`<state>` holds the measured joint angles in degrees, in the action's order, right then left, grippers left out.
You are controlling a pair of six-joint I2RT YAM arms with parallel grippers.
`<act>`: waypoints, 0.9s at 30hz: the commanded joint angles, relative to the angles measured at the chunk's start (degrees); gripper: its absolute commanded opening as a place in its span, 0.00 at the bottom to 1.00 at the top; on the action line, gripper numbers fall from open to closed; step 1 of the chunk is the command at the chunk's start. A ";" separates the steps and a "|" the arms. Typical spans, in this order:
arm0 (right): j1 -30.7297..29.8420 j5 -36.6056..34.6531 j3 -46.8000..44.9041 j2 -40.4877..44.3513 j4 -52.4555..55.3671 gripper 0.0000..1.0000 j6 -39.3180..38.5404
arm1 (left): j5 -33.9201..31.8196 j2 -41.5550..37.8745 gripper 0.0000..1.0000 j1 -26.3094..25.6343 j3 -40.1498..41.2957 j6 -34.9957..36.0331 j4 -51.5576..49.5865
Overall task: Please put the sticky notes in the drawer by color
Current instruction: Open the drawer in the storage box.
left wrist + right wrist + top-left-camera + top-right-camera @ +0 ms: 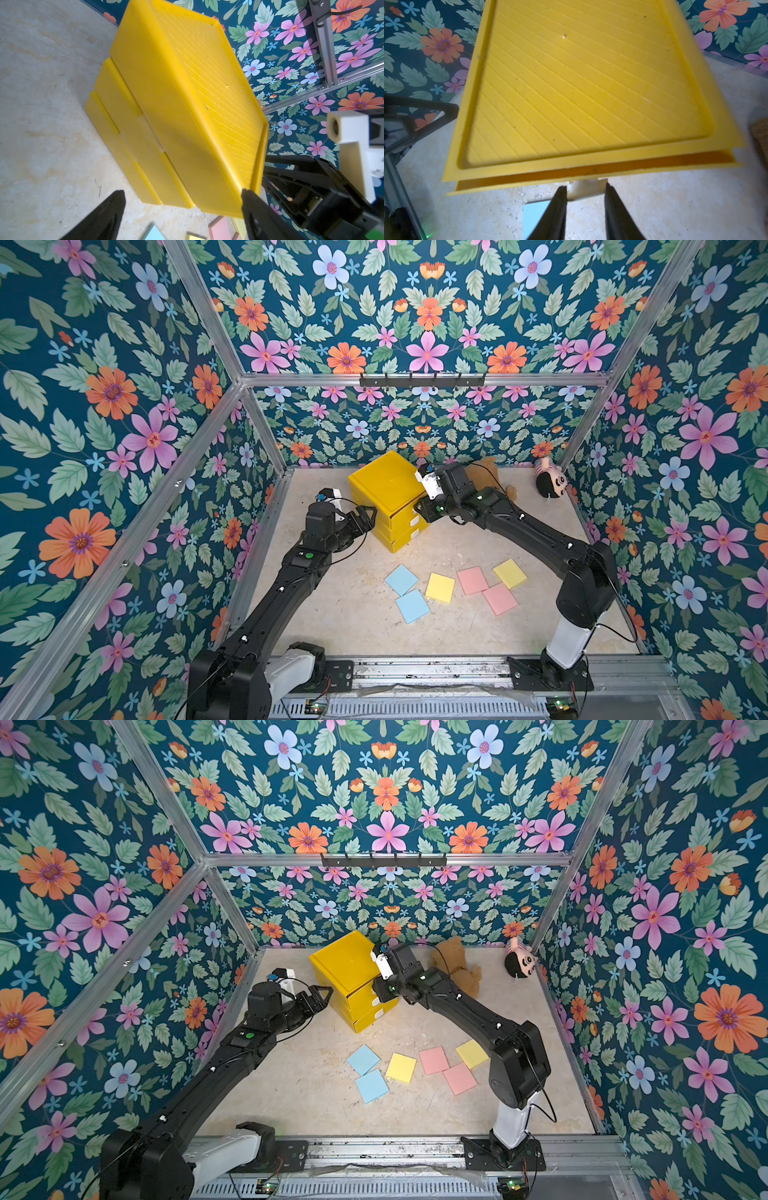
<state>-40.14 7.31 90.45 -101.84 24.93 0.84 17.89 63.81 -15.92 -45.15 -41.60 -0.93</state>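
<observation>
Jaws of the right gripper [585,190] pinch the drawer [581,83] by its top tab [586,187] (slit ajar only in right wrist view); left gripper [366,515] jaws spread at its side edge, table [332,614] open around.

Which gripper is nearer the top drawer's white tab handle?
Right. The right gripper clasps the white tab handle between its fingers. The left gripper stands open at the side wall of the drawer cabinet, away from its front.

Ajar drawer [591,172], white handle [583,192] gripped by right end effector [585,186]
</observation>
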 commanded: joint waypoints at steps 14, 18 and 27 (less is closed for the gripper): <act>-1.97 -1.65 -14.90 13.13 -2.86 0.35 2.89 | -0.69 0.33 0.93 -0.06 -1.70 1.58 0.40; -2.46 -2.51 -14.20 13.12 -2.76 0.53 3.35 | -0.49 1.16 0.93 -0.01 -1.88 1.43 0.92; -3.10 -4.87 -13.59 12.98 -3.18 0.67 5.29 | -0.42 1.52 0.98 -0.01 -2.66 1.50 1.02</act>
<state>-43.09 3.99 76.93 -88.60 22.39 5.08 17.74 65.34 -15.92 -47.40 -40.60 -1.02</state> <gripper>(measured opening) 0.670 0.976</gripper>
